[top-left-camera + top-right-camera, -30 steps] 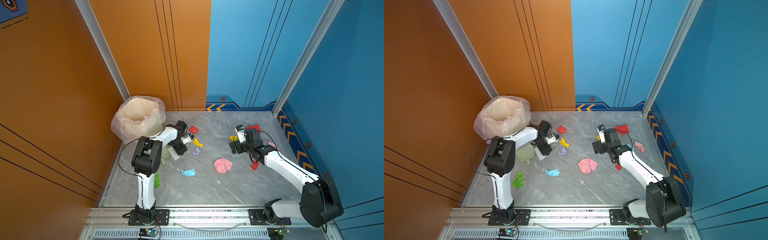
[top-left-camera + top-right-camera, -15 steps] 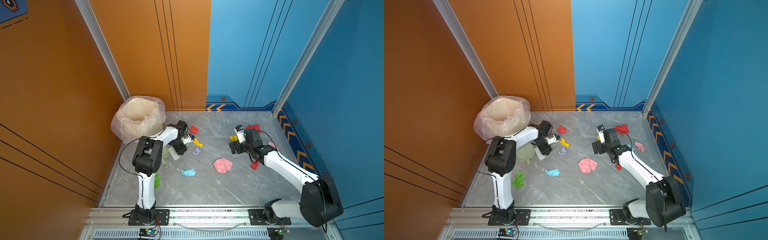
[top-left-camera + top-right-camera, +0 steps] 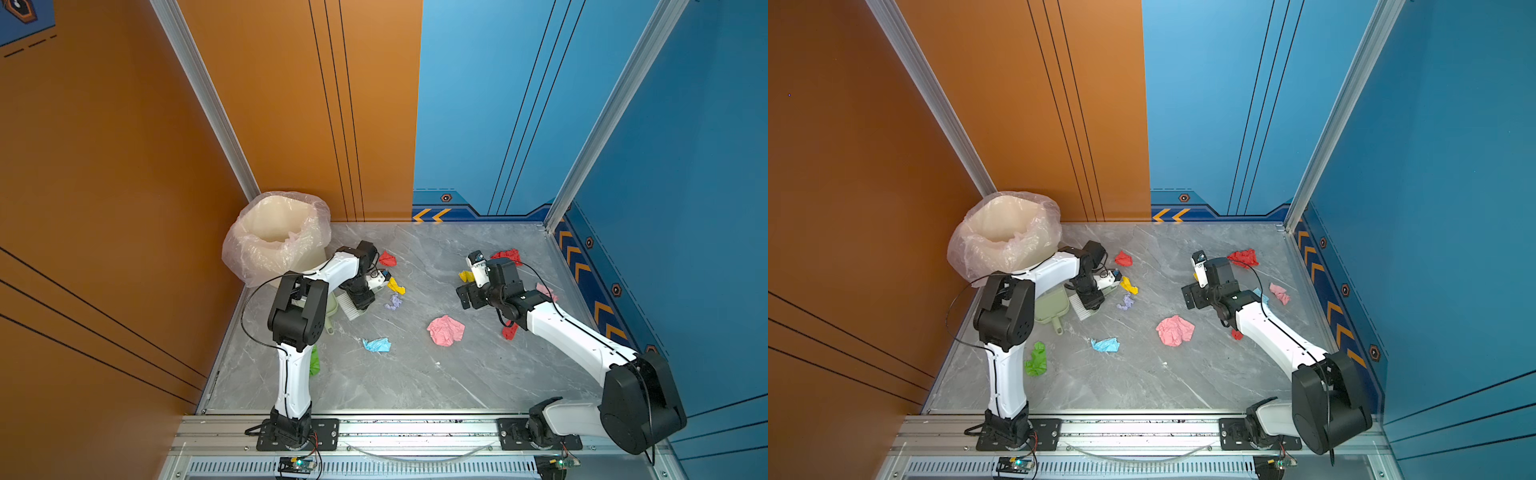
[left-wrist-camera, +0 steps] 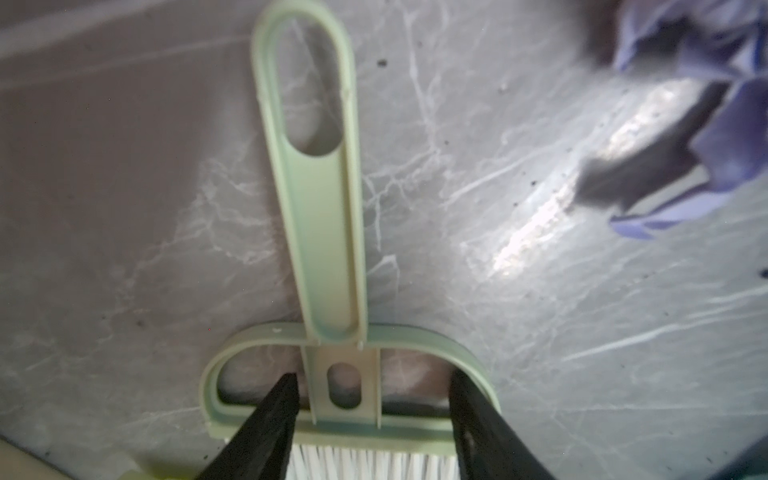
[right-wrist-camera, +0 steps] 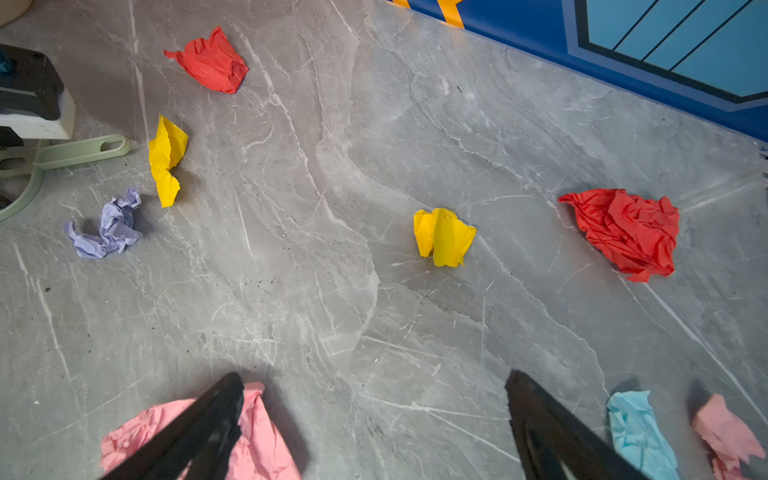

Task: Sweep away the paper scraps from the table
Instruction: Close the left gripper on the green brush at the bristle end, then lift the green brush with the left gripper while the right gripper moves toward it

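Paper scraps lie scattered over the grey table [image 3: 415, 386]: red [image 3: 387, 259], yellow [image 3: 395, 286], lilac [image 3: 393, 302], light blue [image 3: 377, 345], a big pink one [image 3: 445, 330], green [image 3: 1036, 359], and further ones by the right arm. My left gripper [image 4: 374, 378] is low over the pale green brush [image 4: 320, 232]. Its fingers [image 4: 286, 399] straddle the neck above the white bristles, open, with a gap on both sides. My right gripper [image 5: 374, 378] hovers open over bare table, with the pink scrap [image 5: 257, 432] behind one finger.
A bin lined with a clear bag [image 3: 276, 237] stands at the back left corner. The pale green dustpan [image 3: 1050, 307] lies beside the brush, near the left arm. Near the right arm lie a red [image 5: 623, 228], a yellow [image 5: 442, 237] and a light blue [image 5: 636, 432] scrap.
The left gripper's jaws have narrowed round the brush neck. Both arms have hardly moved, and the scraps lie where they were.
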`<control>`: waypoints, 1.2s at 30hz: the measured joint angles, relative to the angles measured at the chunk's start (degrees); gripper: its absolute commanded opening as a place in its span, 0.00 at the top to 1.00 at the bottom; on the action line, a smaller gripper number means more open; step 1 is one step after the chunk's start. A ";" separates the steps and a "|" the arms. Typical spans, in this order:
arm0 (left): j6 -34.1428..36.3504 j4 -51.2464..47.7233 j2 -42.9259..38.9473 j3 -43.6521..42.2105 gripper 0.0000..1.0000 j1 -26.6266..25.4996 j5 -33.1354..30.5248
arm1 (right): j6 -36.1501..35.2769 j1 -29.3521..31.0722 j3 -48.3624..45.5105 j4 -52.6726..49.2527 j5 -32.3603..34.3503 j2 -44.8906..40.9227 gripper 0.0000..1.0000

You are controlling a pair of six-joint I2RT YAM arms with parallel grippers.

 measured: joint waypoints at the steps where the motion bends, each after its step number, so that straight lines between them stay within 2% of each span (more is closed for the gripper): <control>1: 0.11 -0.04 0.02 0.00 0.41 -0.04 -0.07 | 0.00 0.09 0.00 0.00 0.00 0.00 0.00; 12: 0.59 -1.51 0.85 1.20 0.46 -0.11 -0.13 | -0.63 0.63 0.00 0.00 0.00 -0.17 0.00; 19: 0.92 -2.03 0.94 1.25 0.64 -0.11 -0.07 | -0.63 0.66 0.00 0.02 0.00 -0.79 0.00; 24: 1.20 -2.21 0.98 1.25 0.69 -0.11 -0.07 | -0.70 1.11 0.00 0.02 0.00 -0.94 0.00; 31: 1.20 -2.23 0.98 1.29 0.82 -0.26 -0.07 | -1.79 1.33 0.00 -0.07 0.00 -1.14 0.00; 36: 1.20 -2.29 0.98 1.38 0.87 -0.26 0.26 | -3.65 1.33 0.13 -1.53 -0.39 -1.14 0.00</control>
